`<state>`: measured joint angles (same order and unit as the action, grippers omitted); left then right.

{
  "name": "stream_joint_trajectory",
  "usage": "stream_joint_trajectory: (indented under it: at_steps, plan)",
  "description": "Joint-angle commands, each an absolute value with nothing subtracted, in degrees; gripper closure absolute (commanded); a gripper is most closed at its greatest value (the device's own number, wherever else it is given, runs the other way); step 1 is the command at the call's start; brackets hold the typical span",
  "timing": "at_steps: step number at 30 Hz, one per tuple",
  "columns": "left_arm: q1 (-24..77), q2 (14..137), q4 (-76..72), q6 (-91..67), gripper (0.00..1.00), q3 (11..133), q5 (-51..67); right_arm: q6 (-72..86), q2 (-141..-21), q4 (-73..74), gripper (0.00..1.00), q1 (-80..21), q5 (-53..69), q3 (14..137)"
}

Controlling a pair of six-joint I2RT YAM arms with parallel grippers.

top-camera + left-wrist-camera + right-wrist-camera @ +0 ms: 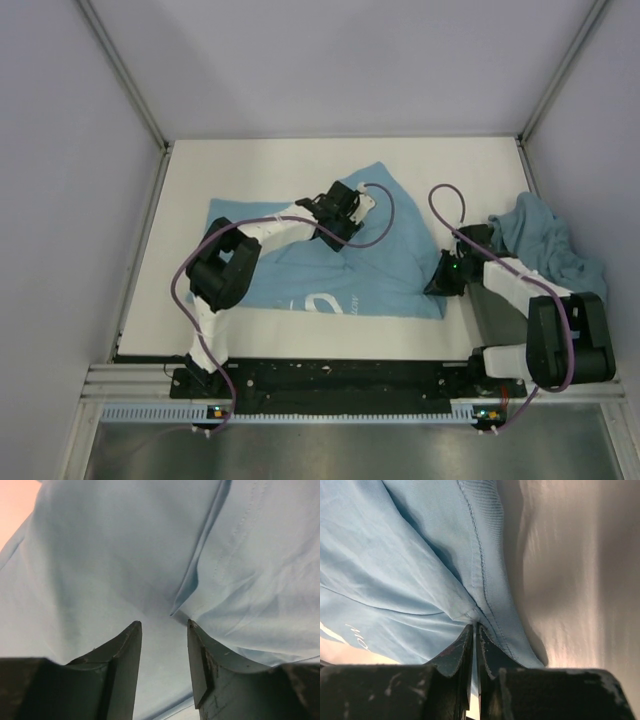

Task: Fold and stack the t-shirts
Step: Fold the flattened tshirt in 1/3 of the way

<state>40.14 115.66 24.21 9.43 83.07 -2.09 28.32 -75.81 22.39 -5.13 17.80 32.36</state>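
The spread t-shirt point(385, 268) is pinched at its right near edge by the right gripper point(476, 639), whose fingers are drawn together on the cloth just beside the stitched hem point(482, 580), with only a sliver of gap between them. The left gripper point(164, 647) stands with its fingers apart above the far middle of the same shirt. Blue cloth lies under and beyond them, and a crease point(176, 611) runs up to the gap, but nothing is gripped. Outward from there, the shirt lies across the middle of the table point(250, 170), roughly flat. Its far part is drawn to a peak, and its white lettering point(322, 303) faces up near the front edge. To my eye this is a first fold in progress rather than a finished one. At the far right a crumpled t-shirt point(545, 240) sits in a heap, untouched and well apart from the left gripper, and no folded stack shows anywhere, so most of the task is left. Only the overhead view shows both shirts and where each arm reaches. Only the wrist views settle the grips: the right one shows the hem caught between the pads, and the left one shows an open, empty gap.
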Motion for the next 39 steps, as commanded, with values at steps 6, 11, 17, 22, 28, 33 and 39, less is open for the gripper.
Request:
stream_joint_trajectory:
  at_steps: [6, 11, 17, 22, 28, 33, 39]
  plan:
    - [39.7, 102.9, 26.4, 19.2, 0.46, 85.0, -6.1, 21.8, -64.2, 37.5, 0.68, -5.9, 6.0, 44.7]
    - [39.6, 92.2, 31.6, 30.0, 0.46, 76.4, -9.5, 24.1, -61.4, 47.8, 0.59, -7.7, 1.1, 46.6]
    - [31.9, 80.3, 43.3, 43.4, 0.45, 57.3, -17.3, 31.5, -57.5, 52.8, 0.42, -12.4, -0.5, 44.2]
    - [25.0, 73.7, 44.3, 48.9, 0.42, 44.9, -27.2, 36.6, -59.6, 47.8, 0.38, -12.4, 2.5, 38.9]
    - [21.3, 71.5, 35.4, 51.5, 0.38, 36.3, -27.6, 38.1, -64.5, 38.2, 0.39, -12.4, 0.8, 31.5]
    - [21.2, 71.9, 29.4, 50.5, 0.39, 31.6, -24.2, 38.1, -66.6, 35.5, 0.89, -12.4, 1.1, 29.4]
    - [21.2, 68.6, 37.0, 46.6, 1.0, 30.7, -21.2, 40.2, -60.0, 41.0, 1.0, -13.4, 4.2, 31.3]
